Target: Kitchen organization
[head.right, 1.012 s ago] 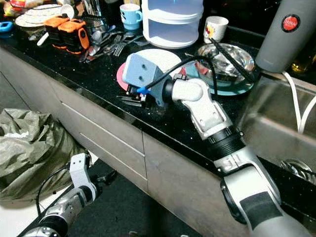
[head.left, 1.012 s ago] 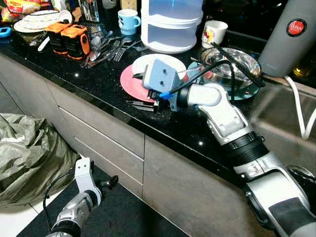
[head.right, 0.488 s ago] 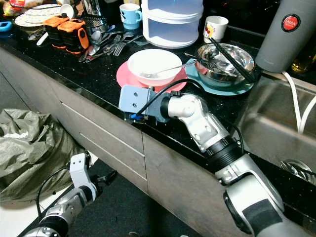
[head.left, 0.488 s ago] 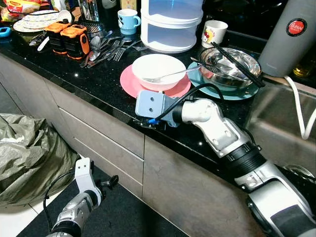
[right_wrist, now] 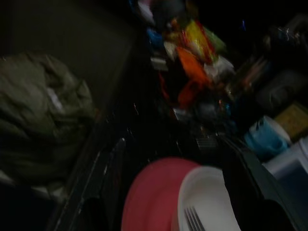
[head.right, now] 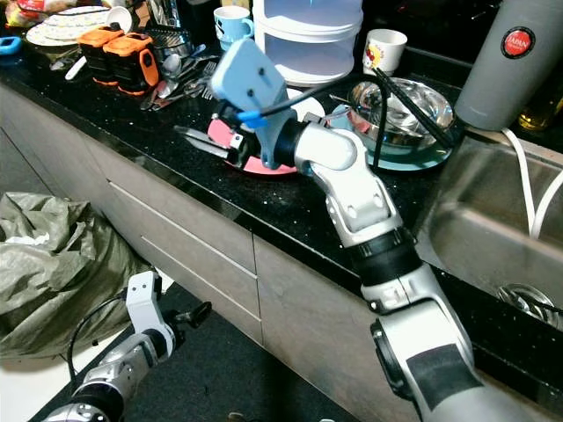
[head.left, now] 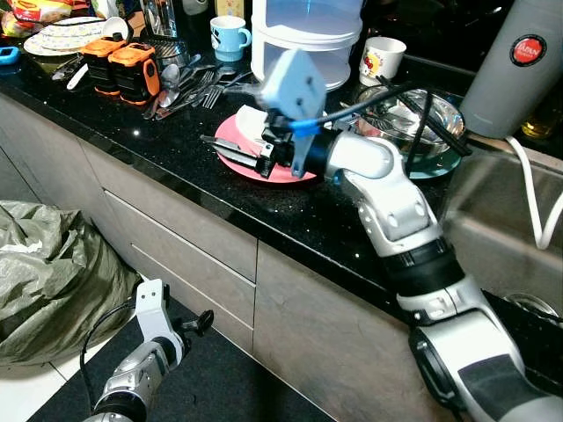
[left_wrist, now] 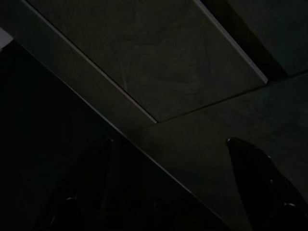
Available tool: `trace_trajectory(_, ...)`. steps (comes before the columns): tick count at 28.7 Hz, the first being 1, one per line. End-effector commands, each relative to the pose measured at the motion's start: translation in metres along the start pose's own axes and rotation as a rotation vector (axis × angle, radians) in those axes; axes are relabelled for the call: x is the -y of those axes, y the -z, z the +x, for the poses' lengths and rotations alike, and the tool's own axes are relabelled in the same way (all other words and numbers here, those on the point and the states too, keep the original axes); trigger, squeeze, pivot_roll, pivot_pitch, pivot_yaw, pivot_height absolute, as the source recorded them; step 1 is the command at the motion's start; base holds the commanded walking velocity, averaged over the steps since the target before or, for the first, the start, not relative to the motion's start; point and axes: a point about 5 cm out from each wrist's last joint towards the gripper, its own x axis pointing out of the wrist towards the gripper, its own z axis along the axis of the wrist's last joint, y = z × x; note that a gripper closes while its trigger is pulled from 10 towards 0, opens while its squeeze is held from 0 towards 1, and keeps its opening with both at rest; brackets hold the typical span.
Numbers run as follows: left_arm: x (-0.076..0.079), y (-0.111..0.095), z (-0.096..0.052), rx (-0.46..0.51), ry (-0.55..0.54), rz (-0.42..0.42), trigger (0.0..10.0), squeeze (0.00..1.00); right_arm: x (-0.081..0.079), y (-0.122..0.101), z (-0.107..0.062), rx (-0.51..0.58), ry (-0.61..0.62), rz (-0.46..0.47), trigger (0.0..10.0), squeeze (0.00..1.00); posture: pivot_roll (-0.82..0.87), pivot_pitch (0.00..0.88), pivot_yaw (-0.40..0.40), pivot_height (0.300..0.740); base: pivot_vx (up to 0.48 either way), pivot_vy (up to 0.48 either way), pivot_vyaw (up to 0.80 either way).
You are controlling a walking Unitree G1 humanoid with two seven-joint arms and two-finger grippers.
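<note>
The right tool (head.left: 230, 149) is held well above the black worktop (head.left: 176, 145), over the near rim of the pink plate (head.left: 242, 145), its two long black fingers (head.left: 220, 143) standing well apart, a wide gap between them and nothing gripped. Behind the tool, on that plate, sits the white bowl (right_wrist: 207, 202) with a fork (right_wrist: 195, 219) in it; from the head cameras the wrist housing hides most of the bowl. Toward the front edge of the worktop from the tool there is a strip of bare black stone, and more bare stone on the side toward the orange-and-black cases (head.left: 123, 69). Beyond the fingertips lies a scatter of spoons and forks (head.left: 189, 88), with a blue mug (head.left: 229, 37) and a stacked white container (head.left: 303, 40) further back. On the arm's side of the tool stand a steel bowl (head.left: 413, 110) crossed by dark chopsticks (head.left: 422, 114) on a teal plate (head.left: 435, 163), a printed white mug (head.left: 381, 57), and a grey flask (head.left: 519, 61) cut off at the top, next to the sink (head.left: 501, 237). The right wrist view is dim and smeared, so the far clutter is hard to name. The left tool (head.left: 198, 323) hangs idle down by the grey drawer fronts (head.left: 185, 237), near a crumpled olive bag (head.left: 53, 281) on the floor, its fingers set apart around nothing; its wrist view is very dark.
</note>
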Motion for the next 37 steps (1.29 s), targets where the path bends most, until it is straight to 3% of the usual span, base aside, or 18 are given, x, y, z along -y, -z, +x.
trace_trajectory(1,0.000,0.004,-0.001,-0.015,-0.003,0.001,10.0,0.00,-0.005,0.002,0.005,-0.030,-0.008,-0.041,10.0,0.00,0.02,0.119,-0.027,0.740,0.000,0.000,0.00)
trace_trajectory(8,0.001,0.004,-0.001,-0.009,0.000,-0.003,10.0,0.00,-0.019,0.004,0.022,-0.106,-0.064,-0.129,10.0,0.00,0.03,0.124,-0.041,0.740,0.000,0.000,0.00)
trace_trajectory(16,0.000,0.005,-0.002,0.003,0.000,-0.011,10.0,0.00,-0.017,0.014,0.031,-0.255,-0.068,-0.244,10.0,0.00,0.02,0.132,-0.058,0.740,0.000,0.000,0.00)
trace_trajectory(17,0.001,0.005,-0.002,0.007,0.001,-0.015,10.0,0.00,-0.015,0.018,0.032,-0.308,-0.056,-0.236,10.0,0.00,0.02,0.135,-0.062,0.740,0.000,0.000,0.00)
trace_trajectory(23,0.003,0.006,-0.001,0.011,0.008,-0.018,10.0,0.00,-0.014,0.032,0.033,-0.394,-0.028,-0.192,10.0,0.00,0.02,0.139,-0.071,0.740,0.000,0.000,0.00)
trace_trajectory(32,0.004,0.007,-0.002,0.014,0.011,-0.024,10.0,0.00,0.009,0.044,0.020,-0.503,0.065,-0.210,10.0,0.00,0.02,0.139,-0.073,0.740,0.000,0.000,0.00)
trace_trajectory(33,0.004,0.008,-0.002,0.010,0.013,-0.024,10.0,0.00,0.011,0.043,0.019,-0.511,0.067,-0.218,5.4,0.00,0.02,0.140,-0.072,0.740,0.000,0.000,0.00)
trace_trajectory(34,0.005,0.009,-0.002,0.008,0.014,-0.023,10.0,0.00,0.012,0.043,0.018,-0.515,0.067,-0.223,5.4,0.00,0.02,0.140,-0.072,0.740,0.000,0.000,0.00)
trace_trajectory(35,0.005,0.009,-0.002,0.005,0.017,-0.022,10.0,0.00,0.013,0.042,0.018,-0.516,0.065,-0.228,0.0,0.00,0.02,0.139,-0.071,0.740,0.000,0.000,0.00)
trace_trajectory(37,0.006,0.010,-0.002,0.003,0.018,-0.021,10.0,0.00,0.013,0.041,0.018,-0.517,0.062,-0.231,0.0,0.00,0.01,0.139,-0.068,0.740,0.000,0.000,0.00)
